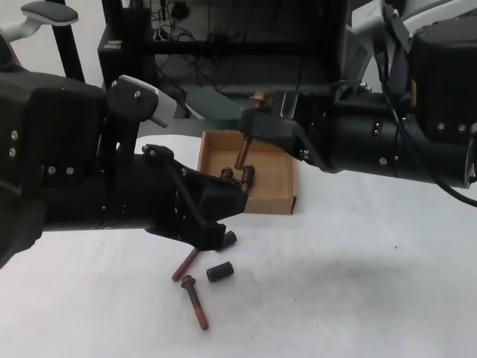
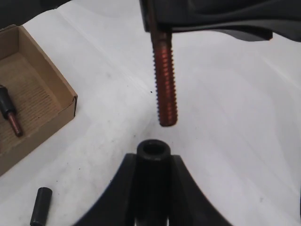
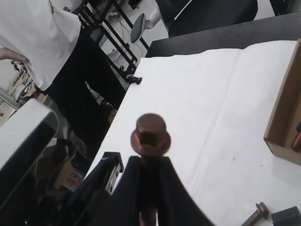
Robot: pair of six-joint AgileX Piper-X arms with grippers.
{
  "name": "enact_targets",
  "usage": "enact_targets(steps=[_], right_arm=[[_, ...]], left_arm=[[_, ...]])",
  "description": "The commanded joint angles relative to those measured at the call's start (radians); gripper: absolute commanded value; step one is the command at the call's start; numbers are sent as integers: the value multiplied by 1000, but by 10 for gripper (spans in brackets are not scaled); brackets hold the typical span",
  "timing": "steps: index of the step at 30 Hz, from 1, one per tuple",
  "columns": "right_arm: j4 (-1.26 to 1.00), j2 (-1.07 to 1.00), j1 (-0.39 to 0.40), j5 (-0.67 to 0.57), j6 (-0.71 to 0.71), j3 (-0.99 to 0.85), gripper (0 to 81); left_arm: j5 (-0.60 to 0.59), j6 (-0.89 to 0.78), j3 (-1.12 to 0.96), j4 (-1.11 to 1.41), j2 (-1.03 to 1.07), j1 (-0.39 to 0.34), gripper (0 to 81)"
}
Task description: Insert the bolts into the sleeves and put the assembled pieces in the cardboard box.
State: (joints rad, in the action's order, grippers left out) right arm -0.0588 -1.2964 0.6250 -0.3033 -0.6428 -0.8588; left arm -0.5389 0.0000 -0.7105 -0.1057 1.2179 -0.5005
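Left gripper [image 2: 153, 161] clamping black sleeve [image 2: 153, 149] upright, bore facing up, just beside cardboard box [image 2: 61, 106].

Right gripper [image 3: 149, 165] pinching copper bolt [image 2: 164, 89] under head. Threaded tip hanging just above sleeve bore, not touching.

Both parts looking like rigid, light, smooth metal, so likely gripping best on sleeve's lower wall and bolt's upper shank, leaving thread free.

Spare bolts [image 1: 195, 302] and loose sleeve [image 1: 220, 271] lying on cloth [image 1: 358, 246] in front of box.
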Motion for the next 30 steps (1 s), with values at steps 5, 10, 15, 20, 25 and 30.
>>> enact_targets(steps=[5,10,15,20,25,30], right_arm=[[-6,2,1,-25,57,-14,6],[-6,2,4,-25,60,-14,6],[-6,2,22,-25,74,-14,6],[-6,2,25,-25,74,-14,6],[-6,2,25,-25,93,-14,6],[-6,2,21,-7,104,-14,6]], left_arm=[[-8,-33,-3,21,-2,2,17],[-19,-39,-3,28,-2,2,17],[-30,-47,-3,36,-2,2,17],[-30,-47,-6,43,-2,2,17],[-30,-47,-6,43,-2,2,17],[-30,-47,-6,43,-2,2,17]])
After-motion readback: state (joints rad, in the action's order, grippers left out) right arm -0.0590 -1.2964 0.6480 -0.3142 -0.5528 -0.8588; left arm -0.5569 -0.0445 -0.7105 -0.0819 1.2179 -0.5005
